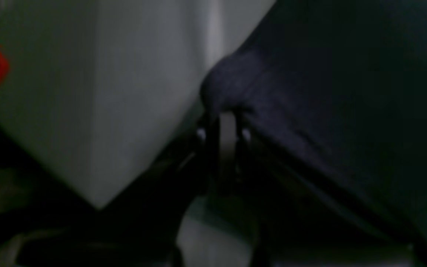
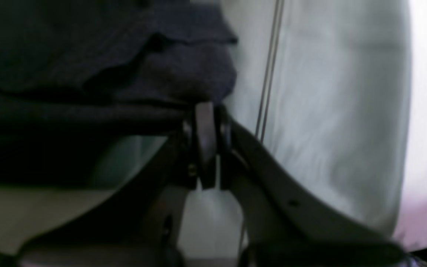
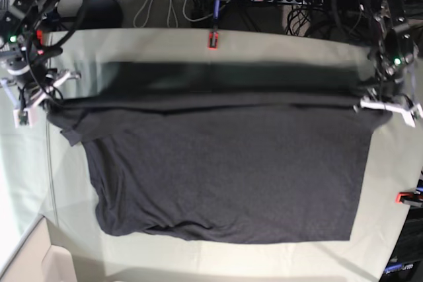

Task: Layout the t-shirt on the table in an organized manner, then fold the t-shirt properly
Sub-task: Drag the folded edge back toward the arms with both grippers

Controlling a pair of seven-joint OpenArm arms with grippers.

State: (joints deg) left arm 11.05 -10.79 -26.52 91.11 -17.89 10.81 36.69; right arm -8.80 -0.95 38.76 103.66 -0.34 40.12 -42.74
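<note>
Broadly, dark charcoal soft cotton t-shirt [image 3: 225, 170] spread across centre of pale grey-green cloth-covered table [image 3: 198, 255], far edge stretched taut, sleeve flap at 9 o'clock, near hem wrinkled. Left gripper [image 3: 382, 102] at 3 o'clock, right gripper [image 3: 41, 100] at 9 o'clock, both pinched onto fabric corners.

We saw the table [image 3: 198, 47], covered in pale grey-green cloth with a red clamp [image 3: 212, 39] on its far edge. The dark t-shirt [image 3: 225, 170] lay spread flat across it, its upper edge raised.
</note>
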